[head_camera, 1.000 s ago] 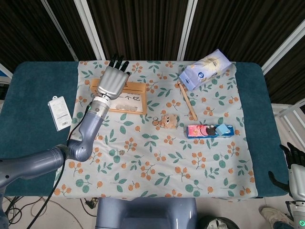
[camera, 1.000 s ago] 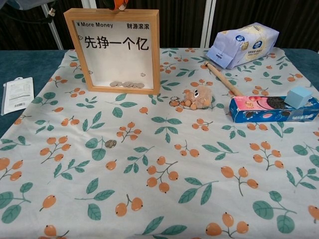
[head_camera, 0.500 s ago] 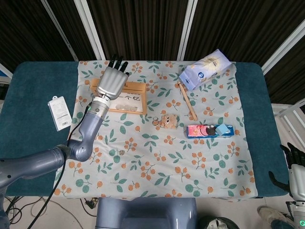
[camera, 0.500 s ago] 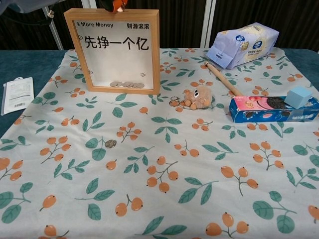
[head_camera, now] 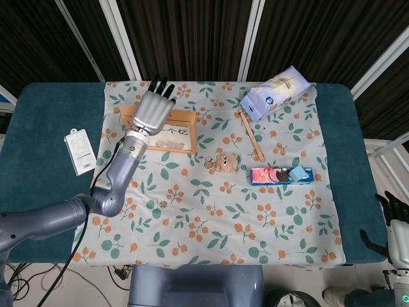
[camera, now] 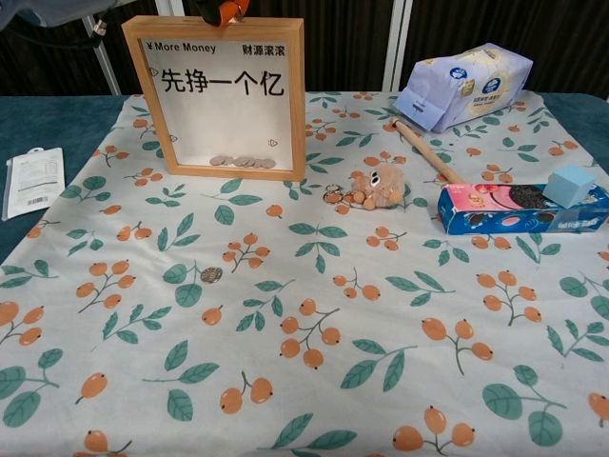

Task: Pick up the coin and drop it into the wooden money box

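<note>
**Left hand above the money box, one coin loose on the cloth**

Dark slatted panels back a teal table (head_camera: 51, 115) covered by a tablecloth (head_camera: 217, 211) printed with leaves and orange berries. Standing upright toward the far left of the cloth is the wooden money box (camera: 221, 95), a framed case with a clear front bearing "More Money" and Chinese characters; a small heap of coins (camera: 243, 162) lies along its bottom inside. On the cloth in front of the box, well apart from it, a single coin (camera: 211, 274) lies flat beside a printed leaf.

From the head view, the left hand (head_camera: 152, 110) hovers over the top edge of the box with its back to the camera and its dark fingertips (head_camera: 161, 85) pointing away, fingers held fairly straight and close together. Whether anything is pinched beneath it cannot be told. The chest view catches only an orange-tipped bit of it at the top of the frame, just above the box. The right hand (head_camera: 397, 233) hangs low off the right edge of the table, fingers apart and holding nothing.

Elsewhere on the cloth: a pale blue tissue pack (head_camera: 275, 93) at the far right, a wooden stick (head_camera: 250, 135) angled beneath it, a small plush toy (camera: 373, 186) near the centre, and a cookie box (camera: 519, 209) with a light blue cube (camera: 570, 185) resting on it. A white packet (head_camera: 80, 151) lies on the bare table to the left.
</note>
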Tool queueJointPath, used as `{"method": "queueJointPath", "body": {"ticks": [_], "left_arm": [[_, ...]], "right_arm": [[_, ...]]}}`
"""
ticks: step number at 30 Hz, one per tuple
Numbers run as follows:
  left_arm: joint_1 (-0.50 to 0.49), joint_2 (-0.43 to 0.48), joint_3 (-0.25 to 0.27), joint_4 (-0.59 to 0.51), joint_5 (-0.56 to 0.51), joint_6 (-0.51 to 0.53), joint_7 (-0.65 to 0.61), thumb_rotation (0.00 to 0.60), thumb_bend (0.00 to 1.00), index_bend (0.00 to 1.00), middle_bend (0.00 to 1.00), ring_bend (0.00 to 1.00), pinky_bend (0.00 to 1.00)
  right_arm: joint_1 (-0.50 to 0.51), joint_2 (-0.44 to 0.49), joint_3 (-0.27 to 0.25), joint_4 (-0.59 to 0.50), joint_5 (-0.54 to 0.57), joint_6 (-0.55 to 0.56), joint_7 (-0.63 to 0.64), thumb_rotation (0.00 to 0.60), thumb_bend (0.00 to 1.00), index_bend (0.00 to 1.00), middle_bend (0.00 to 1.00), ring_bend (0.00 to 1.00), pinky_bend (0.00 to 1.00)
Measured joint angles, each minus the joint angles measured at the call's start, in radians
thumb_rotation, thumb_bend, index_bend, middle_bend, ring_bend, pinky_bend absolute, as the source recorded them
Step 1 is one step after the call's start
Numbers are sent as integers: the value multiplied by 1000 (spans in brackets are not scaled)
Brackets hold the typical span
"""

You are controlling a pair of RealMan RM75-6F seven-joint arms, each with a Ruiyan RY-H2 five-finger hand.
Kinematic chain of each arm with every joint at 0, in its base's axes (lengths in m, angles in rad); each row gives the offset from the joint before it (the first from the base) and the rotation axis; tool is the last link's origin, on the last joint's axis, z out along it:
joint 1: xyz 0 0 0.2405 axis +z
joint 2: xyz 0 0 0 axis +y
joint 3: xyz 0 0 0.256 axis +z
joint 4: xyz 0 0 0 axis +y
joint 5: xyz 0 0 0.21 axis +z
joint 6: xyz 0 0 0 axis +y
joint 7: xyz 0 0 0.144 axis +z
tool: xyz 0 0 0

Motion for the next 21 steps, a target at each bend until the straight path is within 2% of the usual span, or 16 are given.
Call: {"method": "queueJointPath", "body": {"ticks": [9, 13, 21], "left_arm": [[0, 24, 2, -32, -1, 11, 14, 600, 420, 445, 117, 0, 0], [3, 35, 6, -43, -4, 17, 22, 600, 370, 435, 115, 0, 0], [7, 52, -13, -72, 11, 45, -6, 600, 368, 432, 123, 0, 0]], "right_arm": [[2, -2, -1, 1, 0, -2, -5, 600, 369, 127, 45, 19, 0], [2, -2, 0, -1, 4, -2, -7, 600, 369, 126, 46, 19, 0], [1, -2, 2, -3, 5, 0, -6, 600, 369, 127, 46, 19, 0]]}}
